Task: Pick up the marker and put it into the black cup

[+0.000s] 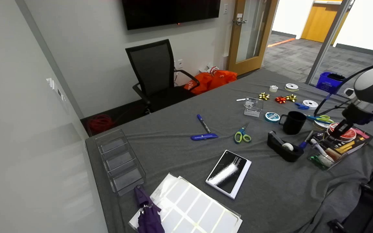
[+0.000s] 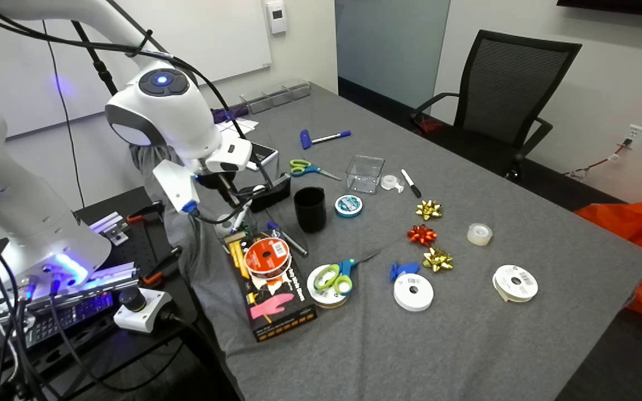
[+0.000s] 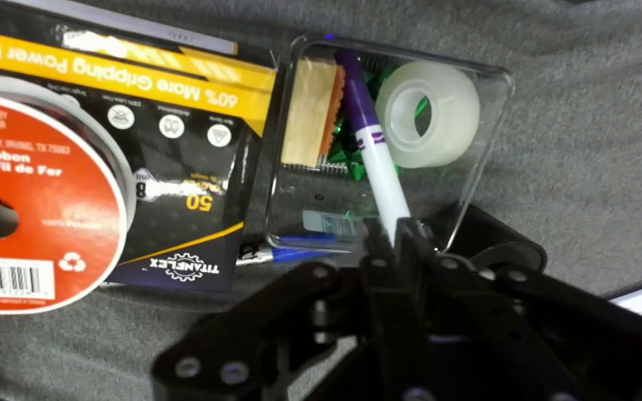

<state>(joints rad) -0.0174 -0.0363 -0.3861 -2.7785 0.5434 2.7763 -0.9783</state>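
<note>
Gripper (image 3: 393,234) fingers look clenched on marker (image 3: 377,150); grasp prob. done, xfer & drop into black cup (image 1: 293,123) TBD.

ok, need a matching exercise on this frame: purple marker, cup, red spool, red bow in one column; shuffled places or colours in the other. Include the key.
1 purple marker
2 cup
3 red spool
4 red bow

A between gold bows
B cap end in a clear tray
C black, with a handle
D on a box

Pairs: 1-B, 2-C, 3-D, 4-A
</note>
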